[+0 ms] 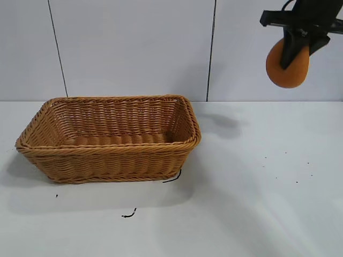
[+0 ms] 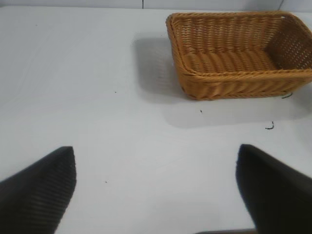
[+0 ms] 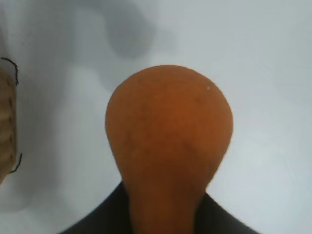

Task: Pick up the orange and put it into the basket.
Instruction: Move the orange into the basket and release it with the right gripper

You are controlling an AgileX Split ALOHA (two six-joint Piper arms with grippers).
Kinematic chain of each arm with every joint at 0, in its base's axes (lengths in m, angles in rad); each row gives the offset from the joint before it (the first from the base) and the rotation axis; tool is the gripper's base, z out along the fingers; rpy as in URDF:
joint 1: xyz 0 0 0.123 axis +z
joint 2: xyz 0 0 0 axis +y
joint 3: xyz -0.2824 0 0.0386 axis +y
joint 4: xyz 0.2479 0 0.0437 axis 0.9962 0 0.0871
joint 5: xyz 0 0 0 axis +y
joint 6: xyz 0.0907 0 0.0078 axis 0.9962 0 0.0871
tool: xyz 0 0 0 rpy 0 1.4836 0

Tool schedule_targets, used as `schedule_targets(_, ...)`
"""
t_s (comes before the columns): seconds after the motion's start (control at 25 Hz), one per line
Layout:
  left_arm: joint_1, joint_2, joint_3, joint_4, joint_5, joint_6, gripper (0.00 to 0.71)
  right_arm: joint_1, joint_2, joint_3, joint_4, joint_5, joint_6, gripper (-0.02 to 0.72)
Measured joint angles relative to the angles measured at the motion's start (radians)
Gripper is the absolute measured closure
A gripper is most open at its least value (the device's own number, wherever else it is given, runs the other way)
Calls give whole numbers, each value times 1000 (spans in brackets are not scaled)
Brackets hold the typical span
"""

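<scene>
My right gripper [image 1: 293, 51] is shut on the orange [image 1: 288, 65] and holds it high above the table at the upper right, well to the right of the basket. The orange fills the right wrist view [image 3: 168, 131], its neck between the jaws. The tan wicker basket [image 1: 110, 160] stands empty on the white table at the left; it also shows in the left wrist view [image 2: 229, 80]. My left gripper [image 2: 156, 187] is open and empty, out of the exterior view, over bare table some way from the basket.
The white table [image 1: 257, 193] runs wide to the right of the basket. Small black scraps [image 1: 128, 214] lie in front of the basket and one [image 1: 172, 177] at its front right corner. A white panelled wall [image 1: 134, 48] stands behind.
</scene>
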Motion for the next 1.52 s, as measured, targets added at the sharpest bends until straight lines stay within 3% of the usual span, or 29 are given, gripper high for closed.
schedule_targets(0.28, 0, 0, 0, 0, 0, 0, 71, 214, 22, -3, -1, -71, 9, 597)
schedule_targets(0.52, 0, 0, 0, 0, 0, 0, 71, 353, 131, -3, 1, -207, 9, 597)
schedule_targets(0.68, 0, 0, 0, 0, 0, 0, 71, 388, 232, -3, 5, -320, 17, 597)
schedule_targets(0.92, 0, 0, 0, 0, 0, 0, 71, 391, 328, -3, 16, -349, 24, 593)
schedule_targets(1.0, 0, 0, 0, 0, 0, 0, 71, 391, 333, -3, 19, -347, 24, 540)
schedule_targets(1.04, 0, 0, 0, 0, 0, 0, 71, 391, 333, -3, 19, -347, 24, 478)
schedule_targets(1.16, 0, 0, 0, 0, 0, 0, 71, 391, 329, -11, 20, -342, 24, 209)
schedule_targets(1.24, 0, 0, 0, 0, 0, 0, 71, 391, 326, -34, 20, -318, 22, 86)
schedule_targets(1.36, 0, 0, 0, 0, 0, 0, 71, 391, 315, -111, 6, -246, 20, 26)
schedule_targets(1.52, 0, 0, 0, 0, 0, 0, 71, 376, 303, -246, -34, -149, 27, 15)
